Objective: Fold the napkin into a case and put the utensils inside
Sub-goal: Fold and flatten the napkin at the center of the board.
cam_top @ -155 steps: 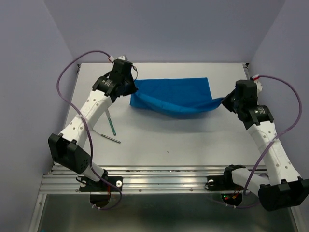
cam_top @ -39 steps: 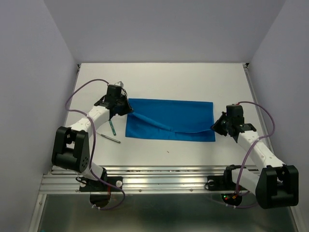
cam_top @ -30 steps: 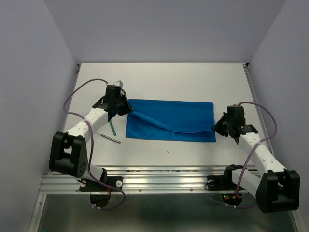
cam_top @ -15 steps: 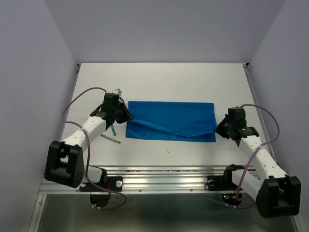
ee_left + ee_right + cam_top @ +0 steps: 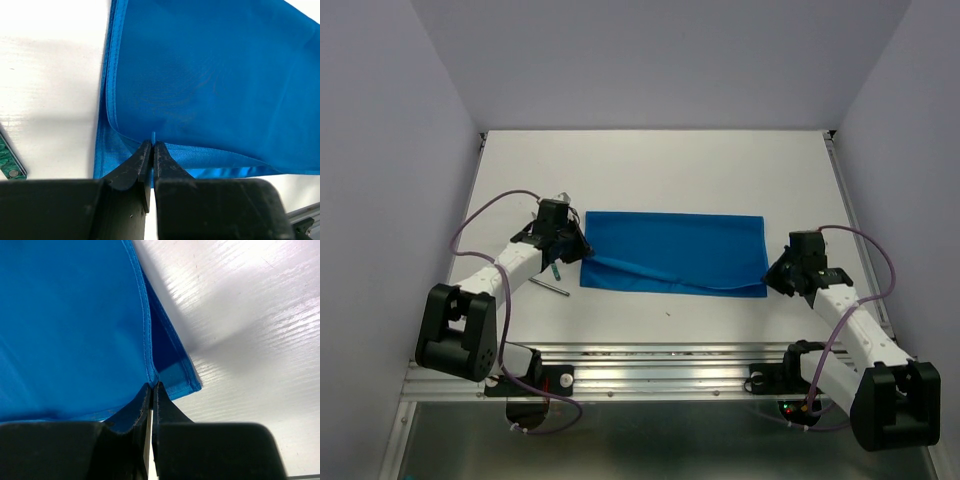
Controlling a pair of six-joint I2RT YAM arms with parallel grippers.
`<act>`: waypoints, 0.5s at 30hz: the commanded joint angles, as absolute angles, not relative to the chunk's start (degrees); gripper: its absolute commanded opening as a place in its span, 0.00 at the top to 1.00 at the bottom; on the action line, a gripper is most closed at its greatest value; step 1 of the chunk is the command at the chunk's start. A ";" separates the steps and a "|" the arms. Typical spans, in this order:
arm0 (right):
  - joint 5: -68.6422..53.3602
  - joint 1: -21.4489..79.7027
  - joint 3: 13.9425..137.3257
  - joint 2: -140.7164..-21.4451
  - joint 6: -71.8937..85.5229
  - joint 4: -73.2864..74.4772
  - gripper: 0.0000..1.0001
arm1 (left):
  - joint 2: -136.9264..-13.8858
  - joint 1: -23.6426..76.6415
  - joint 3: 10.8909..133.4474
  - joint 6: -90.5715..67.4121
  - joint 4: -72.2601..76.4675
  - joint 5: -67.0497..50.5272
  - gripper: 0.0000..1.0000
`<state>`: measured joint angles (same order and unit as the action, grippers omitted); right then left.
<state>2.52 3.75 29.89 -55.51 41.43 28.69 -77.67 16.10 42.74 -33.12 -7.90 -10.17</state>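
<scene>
The napkin (image 5: 672,250) lies as a wide folded band across the middle of the top view, flat on the white surface (image 5: 670,165). At its left end the left pincer (image 5: 152,145) is pinched tight on the edge of the upper layer, which curls up off the layer beneath. At the lower right corner the right pincer (image 5: 151,386) is likewise clamped on the upper layer's hemmed edge. Just left of the napkin, a green-handled utensil (image 5: 554,268) and a grey utensil (image 5: 549,286) lie close together, apart from the cloth.
</scene>
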 commanded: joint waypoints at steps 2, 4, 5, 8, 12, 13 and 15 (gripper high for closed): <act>2.99 3.52 29.62 -55.11 42.10 27.69 0.99 | -77.52 16.44 41.84 -34.45 -6.94 -8.09 1.00; 2.81 3.52 29.53 -55.46 42.10 27.69 0.99 | -77.61 16.44 41.84 -35.15 -7.29 -7.56 1.00; 2.81 3.52 29.53 -55.55 42.19 27.69 0.98 | -78.04 16.44 41.92 -35.24 -7.47 -7.73 1.00; 2.29 3.52 29.36 -55.90 42.10 27.60 0.74 | -79.27 16.44 42.62 -35.51 -8.87 -8.09 0.89; 2.11 3.52 29.62 -55.81 42.10 27.68 0.34 | -78.67 16.43 42.80 -36.56 -10.54 -7.65 0.51; 2.37 3.52 29.71 -55.81 42.01 27.69 0.32 | -78.23 16.44 43.06 -36.82 -10.98 -6.86 0.45; 3.07 3.52 30.06 -55.90 41.84 27.86 0.28 | -77.00 16.35 44.29 -36.91 -12.04 -5.63 0.34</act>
